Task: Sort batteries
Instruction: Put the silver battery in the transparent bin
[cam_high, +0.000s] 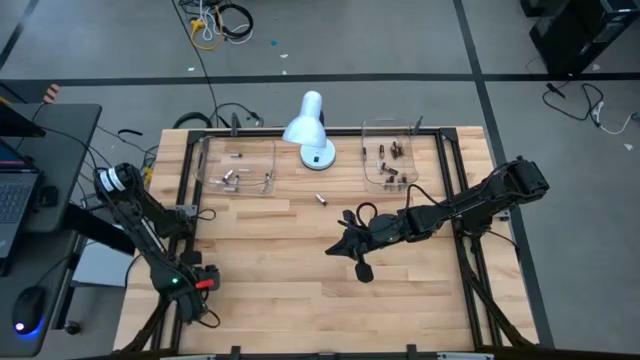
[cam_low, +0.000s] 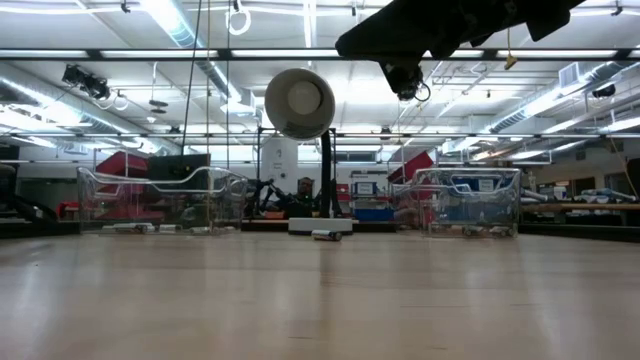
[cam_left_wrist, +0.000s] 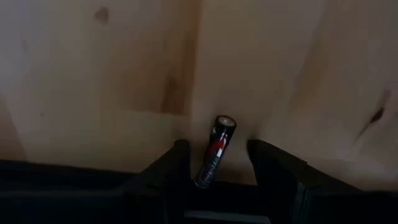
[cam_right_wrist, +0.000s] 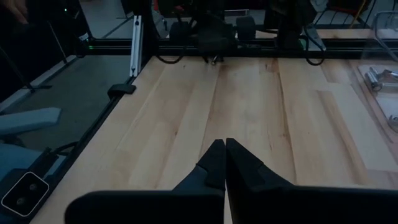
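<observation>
While the left gripper (cam_left_wrist: 218, 148) sits low over the near-left part of the table (cam_high: 270, 260), its fingers (cam_left_wrist: 177, 163) stand apart with a red-banded battery (cam_left_wrist: 213, 158) lying lengthwise between them, a gap showing on either side. The risk is that closing off-centre would push the little cylinder along the wood, roll it, or pinch it at one end so that it squirts out forward. If it is carried in a loose grip it may drop short of the left tray (cam_high: 205, 160), which holds silvery batteries (cam_high: 232, 178); I judge a dark, red-marked cell could belong elsewhere, so a wrong bin is possible. Next comes the white lamp (cam_high: 310, 128), standing between the trays, where a passing arm could clip it. A loose battery (cam_high: 321, 198) lies on the bare wood just in front of the lamp and would roll at a nudge. The right gripper (cam_right_wrist: 224, 148) hangs above mid-table with its fingers pressed together, holding nothing; swinging low, it could sweep that cell away. The right tray (cam_high: 365, 150) holds darker batteries (cam_high: 390, 165).
</observation>
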